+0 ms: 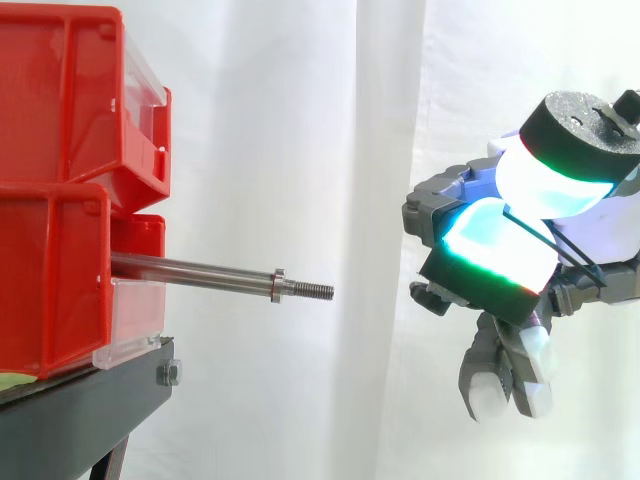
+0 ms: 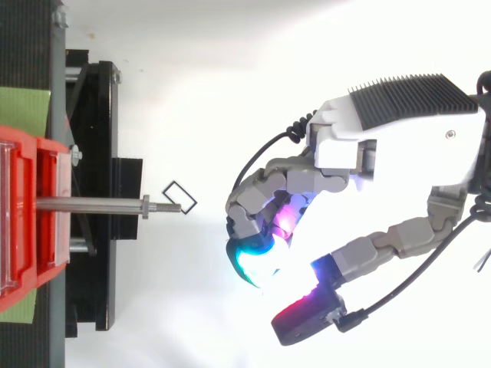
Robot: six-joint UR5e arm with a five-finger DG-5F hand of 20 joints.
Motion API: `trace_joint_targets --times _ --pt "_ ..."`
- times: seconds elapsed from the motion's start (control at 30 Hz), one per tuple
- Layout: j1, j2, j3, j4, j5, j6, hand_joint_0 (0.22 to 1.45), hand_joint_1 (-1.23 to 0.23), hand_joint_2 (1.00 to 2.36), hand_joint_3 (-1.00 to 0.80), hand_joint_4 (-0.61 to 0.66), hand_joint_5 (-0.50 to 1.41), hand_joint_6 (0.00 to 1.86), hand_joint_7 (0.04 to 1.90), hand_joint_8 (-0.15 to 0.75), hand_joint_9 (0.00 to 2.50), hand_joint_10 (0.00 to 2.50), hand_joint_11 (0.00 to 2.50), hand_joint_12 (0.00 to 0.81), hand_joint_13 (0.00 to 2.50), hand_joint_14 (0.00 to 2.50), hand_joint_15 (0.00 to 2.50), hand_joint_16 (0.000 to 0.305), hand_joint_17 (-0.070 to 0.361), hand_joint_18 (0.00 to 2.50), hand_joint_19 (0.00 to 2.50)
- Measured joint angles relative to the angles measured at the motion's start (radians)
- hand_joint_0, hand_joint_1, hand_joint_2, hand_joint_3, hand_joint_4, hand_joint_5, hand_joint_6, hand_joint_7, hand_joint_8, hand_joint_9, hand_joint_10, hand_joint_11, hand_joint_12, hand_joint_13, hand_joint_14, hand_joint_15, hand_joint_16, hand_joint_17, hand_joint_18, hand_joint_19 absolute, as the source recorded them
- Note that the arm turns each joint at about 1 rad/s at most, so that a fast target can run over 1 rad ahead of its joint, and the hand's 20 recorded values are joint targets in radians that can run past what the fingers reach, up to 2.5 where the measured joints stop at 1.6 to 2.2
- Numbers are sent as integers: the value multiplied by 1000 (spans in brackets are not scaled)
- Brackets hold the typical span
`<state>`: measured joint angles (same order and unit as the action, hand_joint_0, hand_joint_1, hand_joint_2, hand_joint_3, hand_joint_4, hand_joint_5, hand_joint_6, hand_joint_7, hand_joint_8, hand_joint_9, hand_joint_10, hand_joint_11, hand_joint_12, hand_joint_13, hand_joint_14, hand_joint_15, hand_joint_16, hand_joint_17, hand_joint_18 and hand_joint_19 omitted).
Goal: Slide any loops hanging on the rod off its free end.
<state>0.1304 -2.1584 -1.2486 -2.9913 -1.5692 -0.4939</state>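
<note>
Hand [image 2: 341,153]: fingers curled inward toward the thumb, pads glowing cyan, green and magenta, a thin black loop in its grasp; it hangs well apart from the rod's free end, at 3 o'clock of it. Rod [image 1: 195,267]: steel, with collar and threaded tip, projecting toward 3 o'clock from the red bins [image 1: 55,190] on the black stand [image 1: 85,415].

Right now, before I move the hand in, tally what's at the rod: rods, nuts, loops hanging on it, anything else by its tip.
Rod: 1
Nut by the threaded free end: 1
Loops hanging on the rod: 0
Black square outline beside the tip in the top view, nature unclear: 1
Total: 3
</note>
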Motion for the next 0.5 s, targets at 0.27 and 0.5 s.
trace_joint_targets --times 0.27,0.5 --pt "0 0 0 0 0 0 609 -794 1012 -3 -94 -125 899 1263 375 1196 12 354 333 1015 5 161 55 124 1027 340" --pt "0 0 0 0 0 0 607 -801 1010 12 -87 -120 897 1267 392 1221 12 359 340 1037 6 151 57 129 1072 333"
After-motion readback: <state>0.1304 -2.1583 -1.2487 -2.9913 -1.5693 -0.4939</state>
